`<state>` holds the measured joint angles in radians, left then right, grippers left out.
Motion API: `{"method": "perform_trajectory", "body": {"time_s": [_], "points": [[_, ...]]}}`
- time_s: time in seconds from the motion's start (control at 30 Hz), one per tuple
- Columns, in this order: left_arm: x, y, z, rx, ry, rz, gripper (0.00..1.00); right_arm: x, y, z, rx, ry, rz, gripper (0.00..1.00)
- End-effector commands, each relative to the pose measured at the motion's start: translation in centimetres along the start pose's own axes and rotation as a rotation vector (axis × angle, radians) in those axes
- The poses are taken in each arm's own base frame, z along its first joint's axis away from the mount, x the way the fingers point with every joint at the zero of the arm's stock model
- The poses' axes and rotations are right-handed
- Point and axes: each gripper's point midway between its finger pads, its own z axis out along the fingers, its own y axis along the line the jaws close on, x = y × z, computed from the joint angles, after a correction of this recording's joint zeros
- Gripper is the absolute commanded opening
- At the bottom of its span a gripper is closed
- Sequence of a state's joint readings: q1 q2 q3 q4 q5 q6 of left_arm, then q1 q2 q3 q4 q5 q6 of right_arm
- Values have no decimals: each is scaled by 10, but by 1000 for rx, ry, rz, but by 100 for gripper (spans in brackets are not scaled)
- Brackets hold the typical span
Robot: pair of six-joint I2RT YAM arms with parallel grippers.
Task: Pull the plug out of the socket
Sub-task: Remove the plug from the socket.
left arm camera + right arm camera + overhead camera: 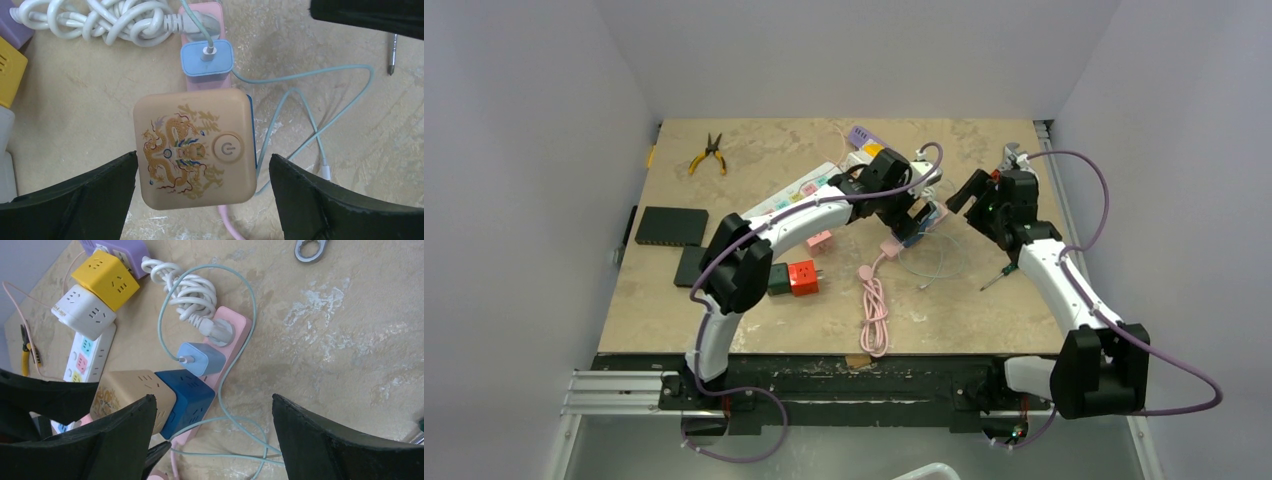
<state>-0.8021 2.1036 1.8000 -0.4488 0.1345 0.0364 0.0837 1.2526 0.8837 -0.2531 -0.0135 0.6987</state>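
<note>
A pink power strip [235,335] lies on the table. It carries a white plug [220,332] with a coiled white cord, a light blue charger [200,358] with a teal cable, and a dark blue cube socket [187,395]. A tan cube with a dragon print [195,150] sits joined to the blue cube. My left gripper [202,157] is open, one finger on each side of the tan cube, not touching. My right gripper [212,400] is open beside the strip's far end, holding nothing. In the top view, both grippers [911,222] [969,195] meet at mid-table.
Yellow [106,279], white [82,310] and purple [117,247] socket cubes and a white strip [87,352] lie to the left. Also on the table are a wrench [310,247], a screwdriver [999,277], pliers [709,155], black boxes [671,226], a red cube [803,277] and a coiled pink cable [874,300].
</note>
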Motion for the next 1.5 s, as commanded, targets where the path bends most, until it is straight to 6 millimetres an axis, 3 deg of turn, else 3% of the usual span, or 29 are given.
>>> {"method": "perform_trajectory", "body": {"time_s": [0.0,0.13,0.3,0.5,0.63,0.73,0.83,0.93,1.23,1.37,1.47], "points": [[-26,4,-5,-35,-67,-17,100,-14,14,-13,-70,-56,-17,84],[-28,7,-16,-43,-72,3,100,-11,10,-11,-60,-52,-24,84],[-15,11,-10,-64,-52,41,100,3,-6,6,-11,-19,-29,84],[-16,14,-10,-72,-55,57,100,45,-23,42,97,112,-66,83],[-15,13,-11,-70,-49,56,100,72,-10,52,103,161,-131,82],[-14,13,-11,-69,-45,51,100,89,-20,53,143,199,-149,72],[-14,14,-10,-76,-47,52,100,100,-41,45,199,209,-153,52],[-14,14,-8,-72,-45,51,100,103,-56,32,241,199,-152,43],[-12,2,3,-39,-41,36,100,86,-88,7,392,130,-138,43],[-5,-2,12,-31,-26,26,100,74,-88,4,369,110,-102,47],[-2,-6,17,-30,-19,28,100,62,-78,1,329,88,-87,61]]}}
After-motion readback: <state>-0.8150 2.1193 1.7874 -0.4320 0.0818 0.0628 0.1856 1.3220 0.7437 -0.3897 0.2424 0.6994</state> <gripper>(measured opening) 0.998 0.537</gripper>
